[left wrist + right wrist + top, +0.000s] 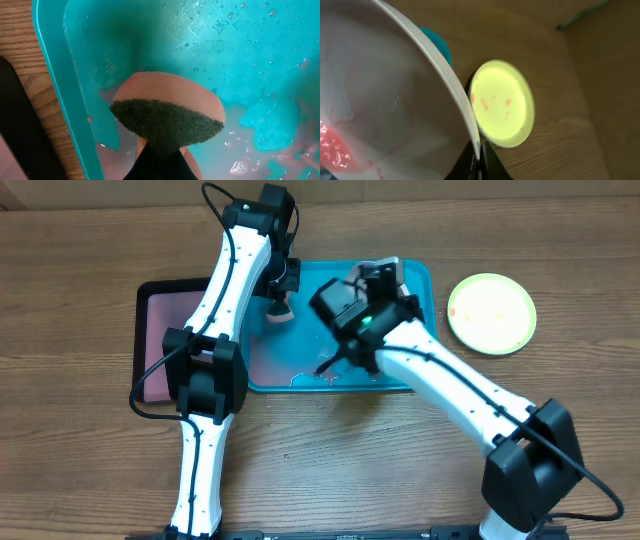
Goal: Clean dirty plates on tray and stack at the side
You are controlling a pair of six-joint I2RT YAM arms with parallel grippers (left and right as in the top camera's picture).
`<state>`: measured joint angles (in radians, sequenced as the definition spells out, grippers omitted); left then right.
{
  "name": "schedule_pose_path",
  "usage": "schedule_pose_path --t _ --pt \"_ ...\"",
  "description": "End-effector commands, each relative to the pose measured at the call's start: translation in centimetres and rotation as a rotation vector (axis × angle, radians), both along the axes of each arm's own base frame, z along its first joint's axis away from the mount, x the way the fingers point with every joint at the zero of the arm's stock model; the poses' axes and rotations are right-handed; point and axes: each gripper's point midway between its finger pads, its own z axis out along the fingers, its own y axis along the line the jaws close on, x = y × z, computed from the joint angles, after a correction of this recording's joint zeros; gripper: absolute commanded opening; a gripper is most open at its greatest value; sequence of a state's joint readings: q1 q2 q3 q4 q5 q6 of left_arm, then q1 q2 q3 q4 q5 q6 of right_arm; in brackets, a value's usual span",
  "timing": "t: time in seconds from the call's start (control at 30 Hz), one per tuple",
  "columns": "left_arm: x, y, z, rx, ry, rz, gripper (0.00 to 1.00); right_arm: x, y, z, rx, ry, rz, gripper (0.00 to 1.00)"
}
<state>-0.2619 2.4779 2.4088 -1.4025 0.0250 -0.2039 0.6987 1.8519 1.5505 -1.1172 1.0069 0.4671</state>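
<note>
The left gripper (155, 166) is reaching into the tray (300, 330) near its far left corner, and its jaws are clamping a sponge (167, 107). The sponge is showing a dark green scouring face with a pinkish body behind it, and it is hanging just above the tray floor, close to the left wall. Whether it is touching the floor cannot be told. Pale pinkish water (240, 145) is pooling in the tray, mostly along the near side, while droplets are sitting on the bare teal floor farther back.

The right gripper (480, 161) is working over the far right part of the tray. Its jaws are pinching the rim of the white plate (395, 100), which is tilting up on edge rather than lying flat. Inside the white plate a red smear (332, 147) is gathering at the low side, with thin pink streaks of liquid running around it.

The yellow-green plate (491, 313) is lying flat on the table (80, 280) just beside the tray's right end, apart from it. A few small red-orange flecks are showing on its face.

A black tray (170, 286) with a pinkish inside is sitting against the tray's left end, and the left arm is crossing over it.
</note>
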Motion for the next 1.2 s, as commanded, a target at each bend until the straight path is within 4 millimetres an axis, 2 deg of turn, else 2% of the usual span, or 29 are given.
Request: schedule_pose_path --t 0.0,0.13,0.27,0.83,0.93,1.17 --pt "-0.2 -0.2 -0.2 0.007 0.006 0.007 0.04 0.1 -0.2 5.1 -0.107 -0.19 -0.016 0.04" --pt "-0.2 -0.2 -0.2 0.006 0.005 0.007 0.05 -0.3 0.6 6.1 -0.148 -0.233 0.0 0.04" --pt "-0.2 -0.2 -0.2 0.007 0.005 0.007 0.04 -0.5 1.1 6.2 -0.149 -0.237 0.013 0.04" --pt "-0.1 -0.2 -0.2 0.007 0.005 0.007 0.05 -0.7 1.0 6.1 -0.123 -0.255 -0.004 0.04" --pt "-0.2 -0.2 -0.2 0.007 0.005 0.007 0.04 -0.9 1.3 4.8 -0.067 -0.205 0.0 0.04" --pt "-0.1 -0.2 -0.2 0.007 0.005 0.007 0.04 -1.6 2.8 -1.5 0.269 0.106 0.012 0.04"
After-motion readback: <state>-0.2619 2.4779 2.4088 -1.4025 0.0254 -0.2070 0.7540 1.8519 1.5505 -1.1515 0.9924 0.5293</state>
